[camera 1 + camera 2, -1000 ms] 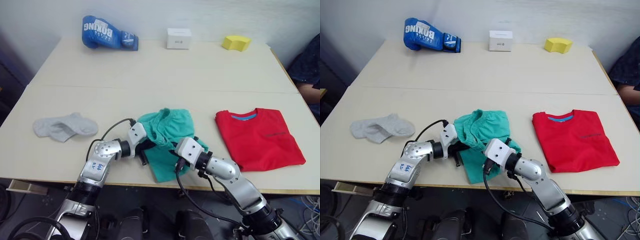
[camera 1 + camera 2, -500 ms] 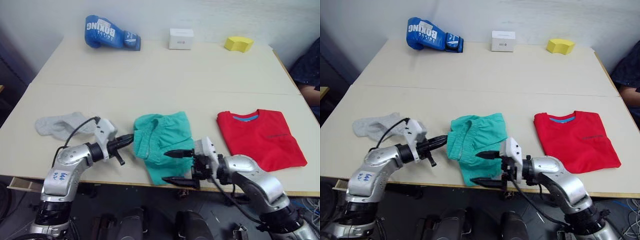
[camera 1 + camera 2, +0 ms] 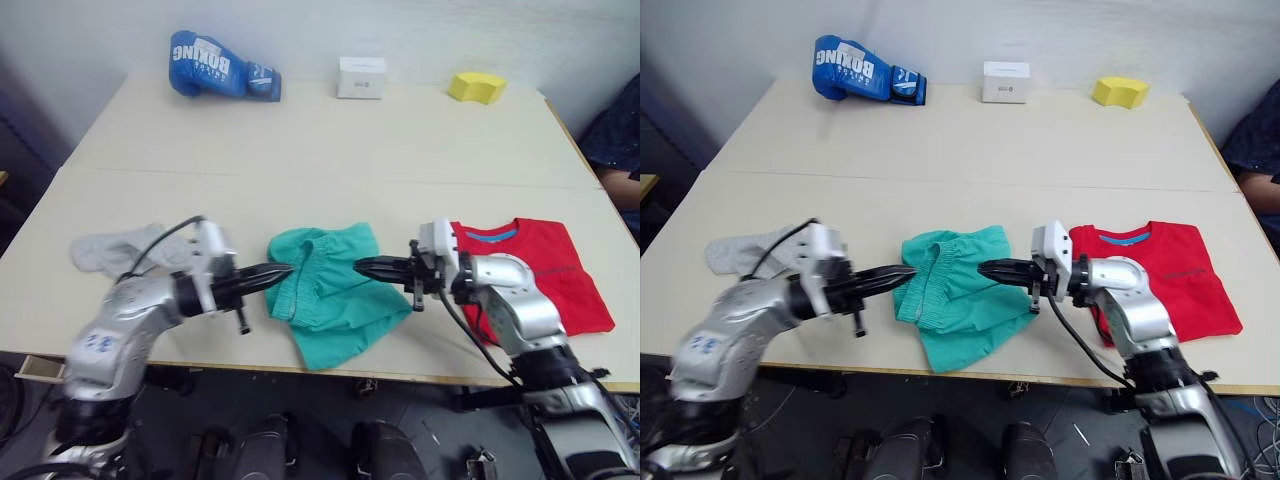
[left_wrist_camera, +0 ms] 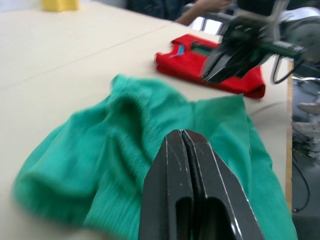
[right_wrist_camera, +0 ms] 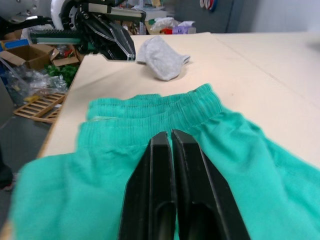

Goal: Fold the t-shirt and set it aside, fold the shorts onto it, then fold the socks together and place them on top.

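Note:
The teal shorts [image 3: 330, 300] lie crumpled near the table's front edge, waistband toward the left. My left gripper [image 3: 283, 270] is shut, its tip at the waistband's left edge, and the left wrist view shows no cloth between its fingers [image 4: 170, 165]. My right gripper [image 3: 360, 266] is shut too and points left, low over the shorts' right side. The red t-shirt [image 3: 545, 275] lies folded to the right, behind my right arm. The grey socks [image 3: 105, 250] lie loose at the left.
A blue boxing glove [image 3: 215, 65], a white box [image 3: 361, 76] and a yellow block [image 3: 474, 86] sit along the table's far edge. A person's arm [image 3: 618, 135] shows at the right edge. The table's front edge [image 3: 250, 365] runs just below the shorts.
The right gripper has shut and swung up from the table's front edge to the shorts' right side. The left gripper rose near the waistband. The shorts' lower right part has spread out.

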Available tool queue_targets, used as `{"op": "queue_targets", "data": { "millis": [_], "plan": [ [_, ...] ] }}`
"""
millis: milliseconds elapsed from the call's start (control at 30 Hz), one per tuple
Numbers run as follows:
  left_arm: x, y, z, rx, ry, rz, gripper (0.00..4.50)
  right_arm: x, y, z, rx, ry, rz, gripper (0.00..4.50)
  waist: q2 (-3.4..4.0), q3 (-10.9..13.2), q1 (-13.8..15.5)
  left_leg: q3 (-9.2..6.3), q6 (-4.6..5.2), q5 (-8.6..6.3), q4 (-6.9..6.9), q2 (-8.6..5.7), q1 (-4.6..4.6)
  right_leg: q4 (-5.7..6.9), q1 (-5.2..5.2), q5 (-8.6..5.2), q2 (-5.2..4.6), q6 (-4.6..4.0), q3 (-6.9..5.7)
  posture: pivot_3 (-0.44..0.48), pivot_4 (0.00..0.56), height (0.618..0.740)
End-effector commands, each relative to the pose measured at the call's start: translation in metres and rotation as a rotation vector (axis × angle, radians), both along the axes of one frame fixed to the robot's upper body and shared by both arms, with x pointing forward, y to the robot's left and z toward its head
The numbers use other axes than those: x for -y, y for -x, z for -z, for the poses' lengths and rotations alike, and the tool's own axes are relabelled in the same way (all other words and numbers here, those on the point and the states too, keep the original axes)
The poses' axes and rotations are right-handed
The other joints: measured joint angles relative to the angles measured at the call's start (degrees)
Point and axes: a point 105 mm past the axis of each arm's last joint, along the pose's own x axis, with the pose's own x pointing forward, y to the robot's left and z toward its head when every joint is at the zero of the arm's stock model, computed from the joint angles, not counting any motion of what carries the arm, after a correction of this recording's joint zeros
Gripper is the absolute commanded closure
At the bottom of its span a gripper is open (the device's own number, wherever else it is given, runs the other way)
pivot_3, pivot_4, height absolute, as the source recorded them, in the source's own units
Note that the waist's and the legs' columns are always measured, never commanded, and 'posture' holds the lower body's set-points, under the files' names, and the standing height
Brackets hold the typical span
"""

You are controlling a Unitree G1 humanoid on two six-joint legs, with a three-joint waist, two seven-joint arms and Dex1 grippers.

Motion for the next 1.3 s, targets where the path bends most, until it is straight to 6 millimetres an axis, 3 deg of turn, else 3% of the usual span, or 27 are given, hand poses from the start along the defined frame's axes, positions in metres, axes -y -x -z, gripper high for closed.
{"op": "queue_targets", "data": {
  "millis": [33, 133, 233, 400, 533, 667, 733, 800, 933, 1000, 1167, 1300],
  "plan": [
    [0.018, -0.017, 0.037, -0.016, -0.093, -0.033, 4.5, -0.012, -0.01, 0.013, 0.054, 0.069, -0.079, 4.46, -0.01, 0.0, -0.3, 0.24, 0.02, 0.01, 0.0, 0.02, 0.15, 0.01, 0.0, 0.0, 0.06, 0.01, -0.05, 0.0, 0.15, 0.74],
    [0.014, -0.031, 0.063, -0.075, -0.162, -0.132, 4.5, -0.017, -0.023, 0.025, 0.067, 0.089, -0.072, 4.46, -0.06, 0.0, -0.7, 0.48, 0.06, 0.01, 0.0, 0.11, 0.26, 0.09, -0.05, 0.0, 0.1, 0.01, 0.09, 0.0, 0.15, 0.74],
    [0.01, -0.031, 0.067, -0.086, -0.162, -0.18, 4.5, -0.02, -0.039, 0.025, 0.107, 0.055, 0.001, 4.46, -0.1, 0.1, -1.4, 0.52, 0.06, 0.01, 0.03, 0.17, 0.33, 0.23, -0.07, 0.0, 0.04, 0.01, 0.19, 0.0, 0.15, 0.74],
    [0.0, -0.018, 0.084, -0.12, -0.227, -0.162, 4.5, -0.017, -0.077, 0.019, 0.126, -0.003, 0.265, 4.46, -0.09, 0.1, -1.9, 0.54, 0.01, -0.01, 0.03, 0.19, 0.5, 0.45, -0.06, 0.0, -0.03, 0.0, 0.48, 0.0, 0.15, 0.74],
    [-0.007, -0.02, 0.082, -0.094, -0.239, -0.171, 4.5, -0.007, -0.095, 0.013, 0.141, -0.028, 0.427, 4.46, -0.09, 0.1, -2.3, 0.52, -0.16, -0.07, 0.02, 0.26, 0.51, 0.5, -0.09, -0.08, -0.01, -0.14, 0.64, 0.0, 0.15, 0.74],
    [-0.002, -0.02, 0.058, -0.028, -0.156, -0.128, 4.5, 0.002, -0.085, -0.004, 0.16, -0.127, 0.35, 4.46, -0.09, 0.1, -2.6, 0.52, -0.19, -0.07, 0.01, 0.29, 0.5, 0.52, -0.09, -0.1, 0.03, -0.17, 0.65, 0.0, 0.15, 0.74],
    [0.006, -0.015, 0.03, 0.008, -0.053, -0.067, 4.5, 0.011, -0.071, -0.009, 0.172, -0.153, 0.272, 4.46, -0.08, 0.1, -2.6, 0.52, -0.18, -0.07, 0.01, 0.3, 0.49, 0.52, -0.09, -0.1, 0.03, -0.17, 0.65, 0.0, 0.15, 0.74],
    [0.011, -0.009, 0.007, 0.024, 0.017, -0.014, 4.5, 0.018, -0.055, -0.005, 0.175, -0.134, 0.212, 4.46, -0.08, 0.1, -2.2, 0.45, -0.17, -0.08, 0.0, 0.31, 0.41, 0.54, -0.09, -0.1, 0.03, -0.16, 0.6, 0.0, 0.15, 0.74],
    [0.023, -0.01, -0.016, 0.015, 0.07, 0.022, 4.5, 0.024, -0.033, 0.015, 0.149, -0.062, 0.168, 4.46, -0.09, 0.1, -1.5, 0.47, -0.13, -0.1, 0.08, 0.27, 0.43, 0.62, -0.04, -0.09, -0.01, -0.16, 0.62, 0.0, 0.15, 0.74],
    [0.028, -0.02, -0.013, -0.004, 0.039, -0.012, 4.5, 0.024, -0.027, 0.027, 0.133, -0.032, 0.171, 4.46, -0.09, 0.1, -1.5, 0.46, -0.12, -0.1, 0.1, 0.26, 0.44, 0.48, -0.04, -0.09, -0.01, -0.15, 0.62, 0.0, 0.15, 0.74],
    [0.049, -0.047, 0.019, -0.036, -0.076, -0.084, 4.5, 0.017, -0.009, 0.068, 0.085, 0.113, 0.134, 4.46, -0.1, 0.1, -1.4, 0.51, -0.13, -0.1, 0.1, 0.25, 0.48, 0.52, -0.05, -0.09, 0.03, -0.15, 0.59, 0.0, 0.15, 0.74],
    [0.047, -0.067, 0.034, -0.024, -0.141, -0.182, 4.5, 0.012, 0.01, 0.081, 0.052, 0.168, 0.068, 4.46, -0.14, 0.1, -1.4, 0.54, -0.12, -0.1, 0.15, 0.27, 0.46, 0.5, -0.07, -0.09, 0.06, -0.14, 0.57, 0.0, 0.15, 0.74]
  ]
}}
